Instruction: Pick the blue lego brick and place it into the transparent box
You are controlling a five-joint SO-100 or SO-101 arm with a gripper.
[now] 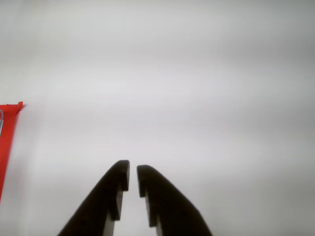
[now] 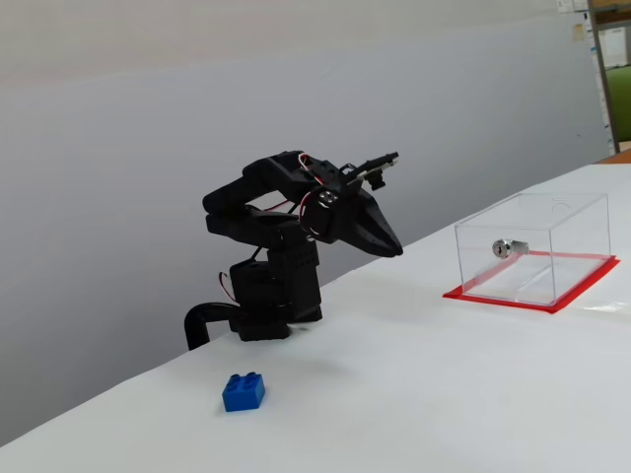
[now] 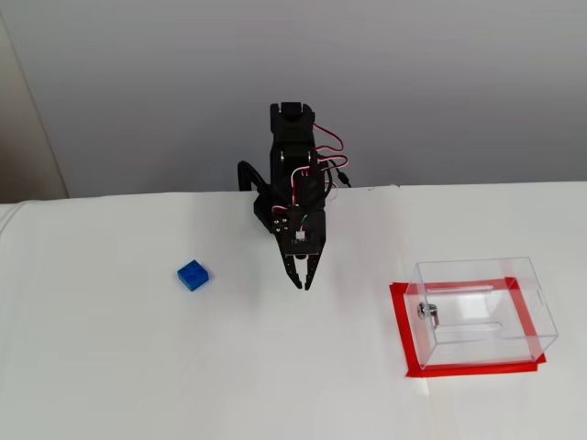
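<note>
The blue lego brick (image 2: 243, 392) lies on the white table, well apart from the arm; from above the brick (image 3: 193, 275) is to the left of the gripper. My black gripper (image 3: 302, 285) hangs over bare table between brick and box, tips down. In the wrist view its fingers (image 1: 133, 169) stand almost together with only a thin slit and nothing between them. The transparent box (image 3: 481, 312) with a silver lock cylinder sits on a red-edged base to the right. Its red edge (image 1: 7, 142) shows at the wrist view's left border.
The arm's base (image 2: 266, 305) stands at the table's back edge by a grey wall. A white table surface (image 3: 138, 367) spreads around brick, arm and box.
</note>
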